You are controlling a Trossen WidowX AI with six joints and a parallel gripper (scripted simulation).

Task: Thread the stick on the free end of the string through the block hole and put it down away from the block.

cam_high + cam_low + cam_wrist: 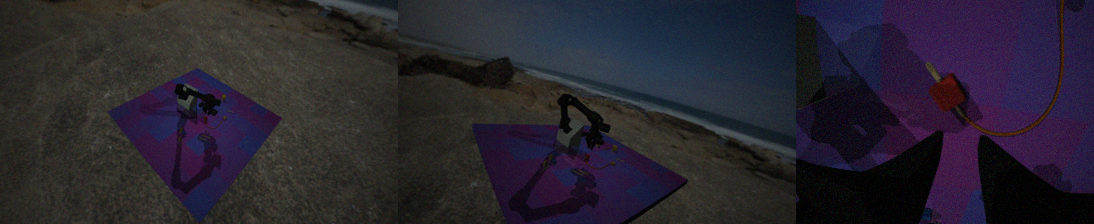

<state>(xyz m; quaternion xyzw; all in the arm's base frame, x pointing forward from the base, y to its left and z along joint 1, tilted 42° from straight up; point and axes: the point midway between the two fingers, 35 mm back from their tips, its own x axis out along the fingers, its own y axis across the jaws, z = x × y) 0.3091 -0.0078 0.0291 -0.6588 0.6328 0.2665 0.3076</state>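
Note:
The small red block (948, 92) (206, 119) (587, 156) sits on the purple mat (202, 202). The thin pale stick (932, 71) pokes out of the block's far side. The orange string (1058, 63) (216, 126) (600, 166) leaves the block's near side and curves to the round wooden button (224, 118) (612, 164). My gripper (961, 139) (210, 111) (593, 145) hangs a little above and behind the block. Its fingers are partly open with nothing between them.
A yellow cube (223, 97) (614, 148) and a loose stick (230, 111) (620, 160) lie beyond the button. A small striped object (204, 136) (580, 172) and another small piece (182, 133) (550, 160) lie nearer. The grey robot base (187, 99) stands behind the block.

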